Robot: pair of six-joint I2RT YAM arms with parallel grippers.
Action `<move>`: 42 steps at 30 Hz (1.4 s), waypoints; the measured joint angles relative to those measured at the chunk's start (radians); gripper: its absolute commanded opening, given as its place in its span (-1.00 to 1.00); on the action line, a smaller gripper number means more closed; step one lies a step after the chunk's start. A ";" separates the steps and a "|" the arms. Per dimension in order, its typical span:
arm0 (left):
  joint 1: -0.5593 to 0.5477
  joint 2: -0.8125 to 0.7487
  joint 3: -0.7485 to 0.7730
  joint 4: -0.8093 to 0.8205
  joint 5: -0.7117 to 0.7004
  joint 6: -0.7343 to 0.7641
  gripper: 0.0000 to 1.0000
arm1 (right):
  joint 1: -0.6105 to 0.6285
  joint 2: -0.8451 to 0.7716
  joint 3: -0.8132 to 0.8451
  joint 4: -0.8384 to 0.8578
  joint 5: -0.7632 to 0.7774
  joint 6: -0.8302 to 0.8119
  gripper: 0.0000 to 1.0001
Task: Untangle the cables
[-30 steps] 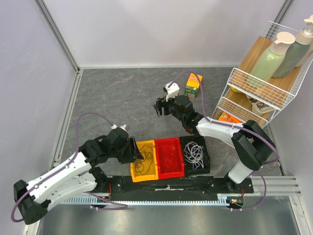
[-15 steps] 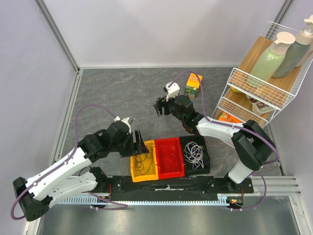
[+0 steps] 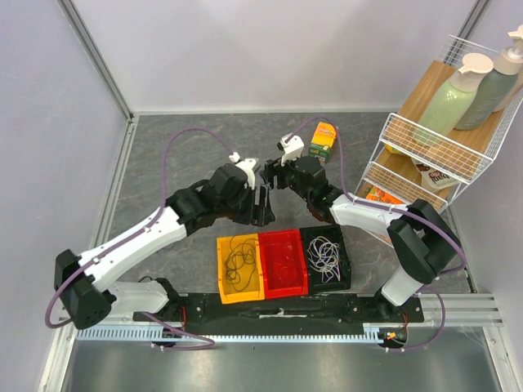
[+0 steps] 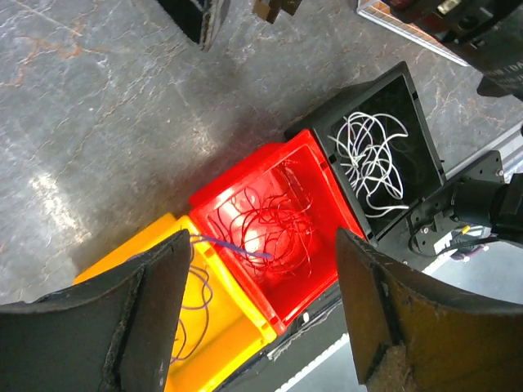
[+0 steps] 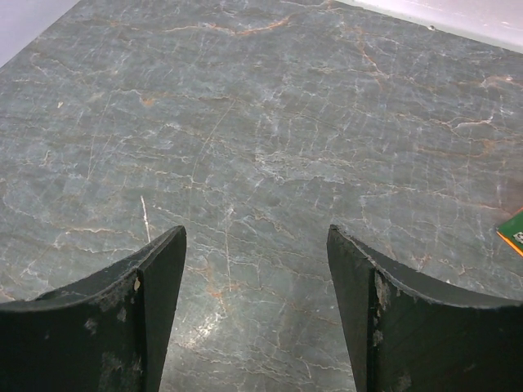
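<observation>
Three bins stand in a row at the near edge. The yellow bin [image 3: 224, 282] holds a purple cable [image 3: 239, 261], the red bin [image 3: 299, 282] a red cable [image 3: 282, 261], and the black bin [image 3: 344, 265] a white cable [image 3: 324, 253]. In the left wrist view the purple cable [image 4: 192, 304] pokes its tip over into the red bin [image 4: 327, 245], beside the red cable [image 4: 274, 222]. My left gripper [image 3: 264, 208] [image 4: 261, 318] is open and empty, above the table behind the bins. My right gripper [image 3: 274, 173] [image 5: 257, 302] is open and empty over bare table.
An orange and green box [image 3: 323, 140] stands at the back; its corner shows in the right wrist view [image 5: 513, 233]. A wire rack [image 3: 433, 155] with bottles fills the right side. The two wrists are close together at mid-table.
My left arm has risen from the yellow bin and swung back and right to mid-table, next to the right gripper. The right arm has not moved.
</observation>
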 measured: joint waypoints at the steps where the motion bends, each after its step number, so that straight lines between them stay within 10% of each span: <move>1: 0.000 0.026 0.008 0.014 0.007 0.005 0.54 | -0.004 0.000 0.000 0.000 -0.002 0.000 0.54; 7: 0.000 0.107 0.009 0.032 0.010 -0.001 0.50 | -0.012 0.000 0.000 0.005 -0.007 0.004 0.54; 19: -0.016 0.185 -0.018 0.031 -0.020 -0.042 -0.32 | -0.016 0.000 0.000 0.010 -0.018 0.007 0.54; 23: -0.023 0.167 -0.063 0.023 -0.021 -0.060 -0.93 | -0.019 0.000 0.000 0.014 -0.020 0.008 0.54; 42: -0.107 -0.140 -0.473 0.001 0.004 -0.275 -0.84 | -0.024 0.000 -0.004 0.022 -0.033 0.022 0.54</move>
